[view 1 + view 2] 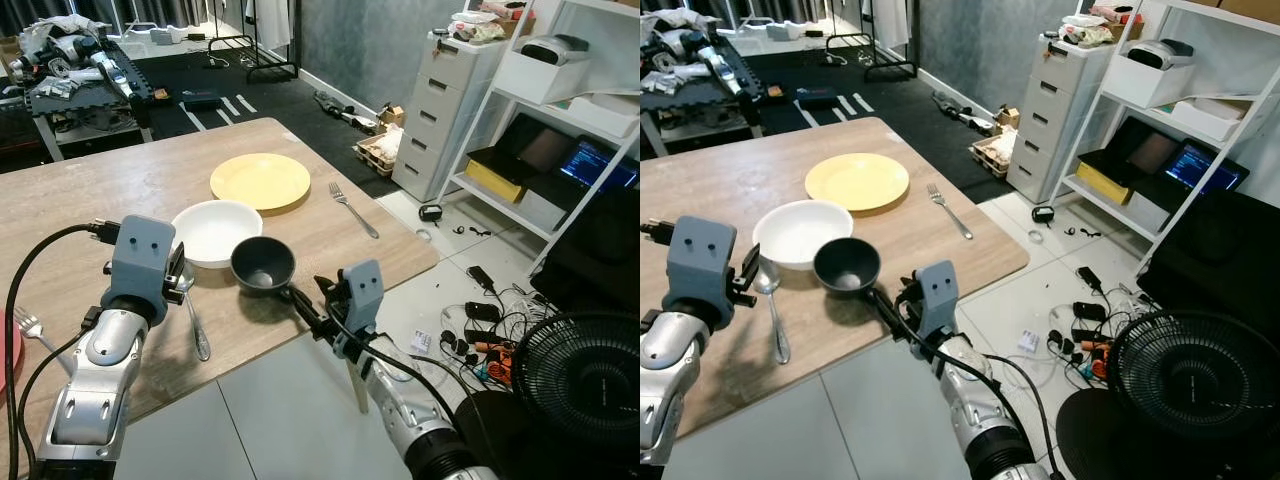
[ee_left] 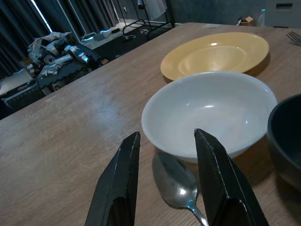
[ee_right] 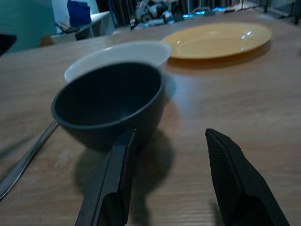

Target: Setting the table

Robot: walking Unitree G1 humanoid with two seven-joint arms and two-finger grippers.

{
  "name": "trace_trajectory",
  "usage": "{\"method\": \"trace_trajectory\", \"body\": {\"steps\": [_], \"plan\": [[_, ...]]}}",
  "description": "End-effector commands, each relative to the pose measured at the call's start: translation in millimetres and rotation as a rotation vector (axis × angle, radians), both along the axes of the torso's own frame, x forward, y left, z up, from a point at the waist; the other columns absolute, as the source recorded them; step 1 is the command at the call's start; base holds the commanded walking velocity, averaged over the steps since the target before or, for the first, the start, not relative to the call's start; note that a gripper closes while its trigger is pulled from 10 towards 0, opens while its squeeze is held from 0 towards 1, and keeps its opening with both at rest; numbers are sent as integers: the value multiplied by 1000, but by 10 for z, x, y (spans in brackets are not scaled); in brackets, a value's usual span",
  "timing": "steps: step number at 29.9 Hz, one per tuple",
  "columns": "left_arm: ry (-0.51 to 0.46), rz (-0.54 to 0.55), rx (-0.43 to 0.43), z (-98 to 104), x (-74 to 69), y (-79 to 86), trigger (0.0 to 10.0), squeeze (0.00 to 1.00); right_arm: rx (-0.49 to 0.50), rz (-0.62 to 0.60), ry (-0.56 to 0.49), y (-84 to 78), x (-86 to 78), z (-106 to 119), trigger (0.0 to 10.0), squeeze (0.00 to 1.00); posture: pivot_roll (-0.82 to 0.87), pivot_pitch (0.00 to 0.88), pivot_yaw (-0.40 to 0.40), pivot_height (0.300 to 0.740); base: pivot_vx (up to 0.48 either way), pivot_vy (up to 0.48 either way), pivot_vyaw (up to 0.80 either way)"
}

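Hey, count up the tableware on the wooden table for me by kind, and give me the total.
Plates: 2, the yellow plate and a red plate at the table's left edge.
Bowls: 2, the white bowl and the dark bowl.
Forks: 2, one fork beside the yellow plate, another fork by the red one.
Spoons: 1, the spoon.
Total: 7

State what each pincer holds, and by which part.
Nothing. The left pincer is open above the spoon; the right pincer is open beside the dark bowl.
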State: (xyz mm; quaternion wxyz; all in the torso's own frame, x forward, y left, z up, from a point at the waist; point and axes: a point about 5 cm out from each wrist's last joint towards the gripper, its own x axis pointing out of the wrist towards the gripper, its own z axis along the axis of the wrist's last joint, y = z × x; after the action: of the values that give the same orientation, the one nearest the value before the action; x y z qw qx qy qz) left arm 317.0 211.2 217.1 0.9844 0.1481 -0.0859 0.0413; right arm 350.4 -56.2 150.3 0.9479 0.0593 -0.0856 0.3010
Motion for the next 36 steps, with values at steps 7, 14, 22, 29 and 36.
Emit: {"method": "trace_trajectory", "body": {"steps": [7, 14, 22, 29, 36], "plan": [[34, -19, 30, 19, -181, 128, 10000, 0, -25, 96, -35, 40, -206, -63, 10000, 0, 198, 120, 69, 740, 0, 0, 0], [104, -299, 27, -53, -458, 9, 10000, 0, -59, 144, -50, 131, -296, -113, 10000, 0, 216, 125, 45, 740, 0, 0, 0], [212, -633, 55, -169, -725, -289, 10000, 0, -75, 115, -77, 214, -249, -66, 10000, 0, 218, 125, 41, 740, 0, 0, 0], [223, -642, 51, -173, -739, -293, 10000, 0, -76, 120, -73, 225, -241, -52, 10000, 0, 219, 126, 39, 740, 0, 0, 0], [241, -611, 24, -199, -775, -239, 10000, 0, -88, 99, -56, 305, -194, -70, 10000, 0, 236, 129, 30, 740, 0, 0, 0]]}}
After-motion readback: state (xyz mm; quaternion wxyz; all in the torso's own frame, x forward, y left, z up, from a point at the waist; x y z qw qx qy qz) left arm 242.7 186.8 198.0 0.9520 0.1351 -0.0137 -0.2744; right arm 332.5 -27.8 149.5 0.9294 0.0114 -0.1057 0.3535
